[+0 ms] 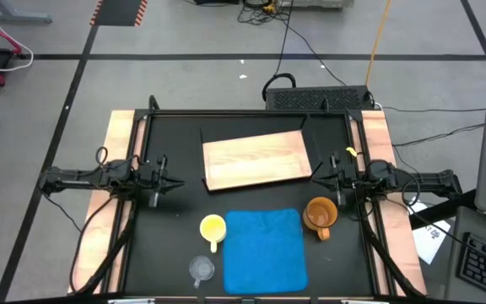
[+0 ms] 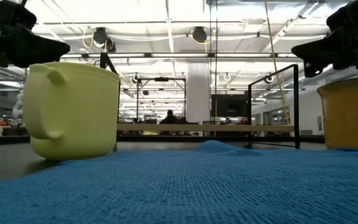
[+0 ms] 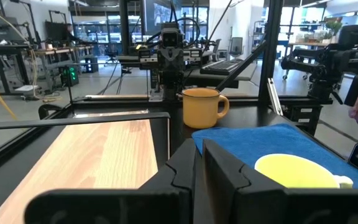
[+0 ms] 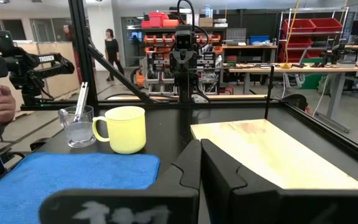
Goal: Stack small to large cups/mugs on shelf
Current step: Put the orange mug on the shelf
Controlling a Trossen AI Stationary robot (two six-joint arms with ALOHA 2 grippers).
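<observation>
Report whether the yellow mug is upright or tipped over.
Upright. The yellow mug stands on its base beside the blue mat, mouth facing up in the high view, handle out to one side.

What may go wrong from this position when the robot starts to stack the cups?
1. The clear cup is see-through and stands close to the yellow mug, so the left gripper might misjudge it or bump the mug.
2. The amber mug touches the blue mat edge; dragging it could snag the cloth.

Grey floor [image 1: 184, 34] with dark tape lines; red shelving [image 4: 319, 28]; ceiling strip lights [image 2: 166, 12].
</observation>
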